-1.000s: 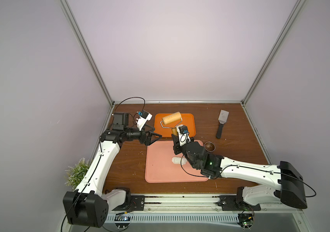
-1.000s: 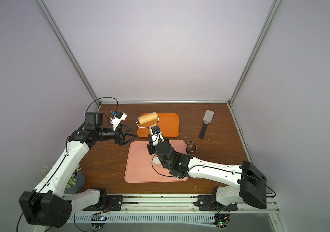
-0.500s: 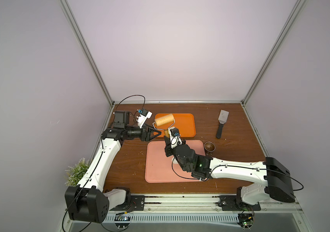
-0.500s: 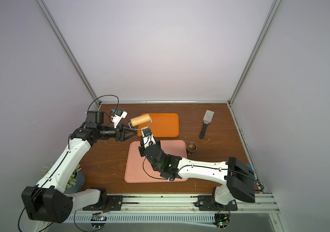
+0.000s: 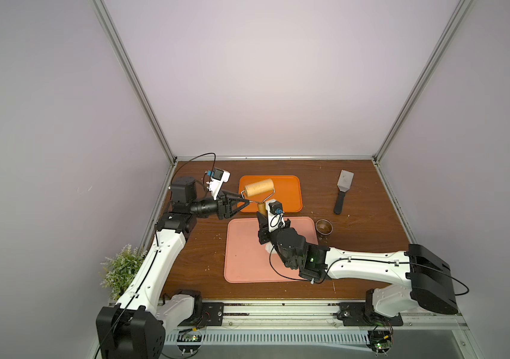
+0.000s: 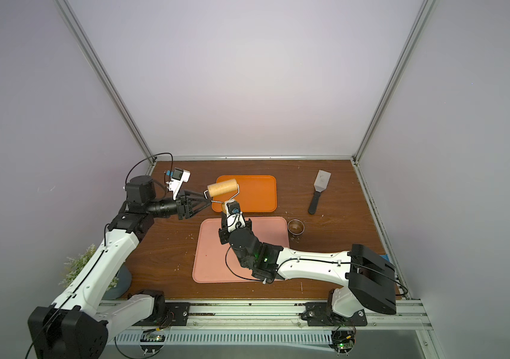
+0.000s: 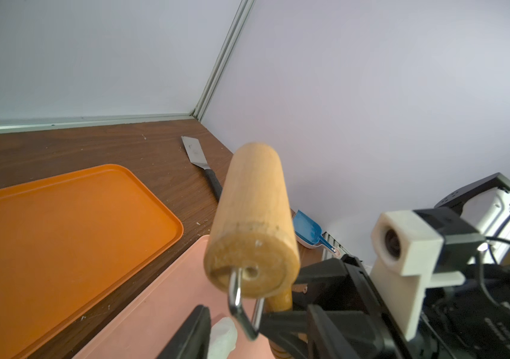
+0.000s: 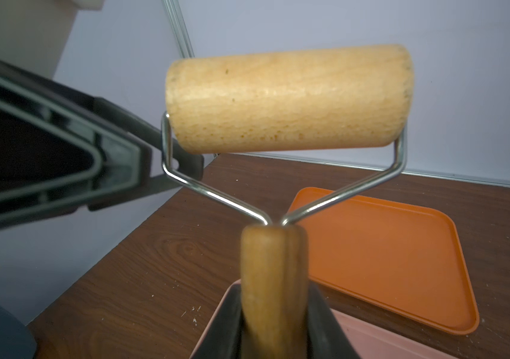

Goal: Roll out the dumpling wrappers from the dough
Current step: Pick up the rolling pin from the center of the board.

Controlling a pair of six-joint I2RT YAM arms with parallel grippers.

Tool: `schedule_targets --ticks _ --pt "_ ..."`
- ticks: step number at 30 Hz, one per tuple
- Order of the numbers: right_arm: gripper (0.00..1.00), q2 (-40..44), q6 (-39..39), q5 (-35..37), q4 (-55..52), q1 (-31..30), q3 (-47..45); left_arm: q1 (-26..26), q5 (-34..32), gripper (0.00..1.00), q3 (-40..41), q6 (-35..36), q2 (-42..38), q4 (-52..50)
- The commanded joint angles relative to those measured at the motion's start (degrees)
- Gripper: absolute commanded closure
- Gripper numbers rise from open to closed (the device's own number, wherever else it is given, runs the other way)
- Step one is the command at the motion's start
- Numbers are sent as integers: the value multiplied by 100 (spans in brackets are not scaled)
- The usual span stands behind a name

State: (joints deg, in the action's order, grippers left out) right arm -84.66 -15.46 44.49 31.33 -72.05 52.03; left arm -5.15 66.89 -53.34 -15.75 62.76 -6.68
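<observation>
Well, lumpy white dough (image 7: pixel 222 335) is sitting on a pink mat (image 5: pixel 247 264) atop the wooden table (image 5: pixel 204 248); right claw (image 8: pixel 274 329) is gripping the roller (image 5: pixel 259 187), left claw (image 5: pixel 245 202) half-open around its wire (image 8: pixel 213 194).

Wooden roller (image 8: pixel 288 99), handle between two dark fingers (image 8: pixel 222 329) (orange tray (image 8: pixel 387 248) beyond, on table (image 8: pixel 154 264))

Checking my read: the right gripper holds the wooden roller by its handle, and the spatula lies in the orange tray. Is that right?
Not quite. The spatula lies on the wooden table, apart from the orange tray, as a top view shows. The right gripper does hold the roller by its handle.
</observation>
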Motion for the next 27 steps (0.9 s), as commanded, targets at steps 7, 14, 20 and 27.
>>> schedule_targets --ticks 7,14,20,27 --pt "100 585 242 -171 1264 -19 -192 -48 643 38 -254 410 131 -495" --pt "100 1338 213 -669 1127 79 -614 -48 400 25 -656 2189 104 -2411" --pt "100 2067 122 -1292 1157 221 -1229 -48 708 17 -482 2287 -79 -2412" --pt "100 2148 111 -1585 1105 233 -1321 -46 788 16 -510 2215 55 -2418"
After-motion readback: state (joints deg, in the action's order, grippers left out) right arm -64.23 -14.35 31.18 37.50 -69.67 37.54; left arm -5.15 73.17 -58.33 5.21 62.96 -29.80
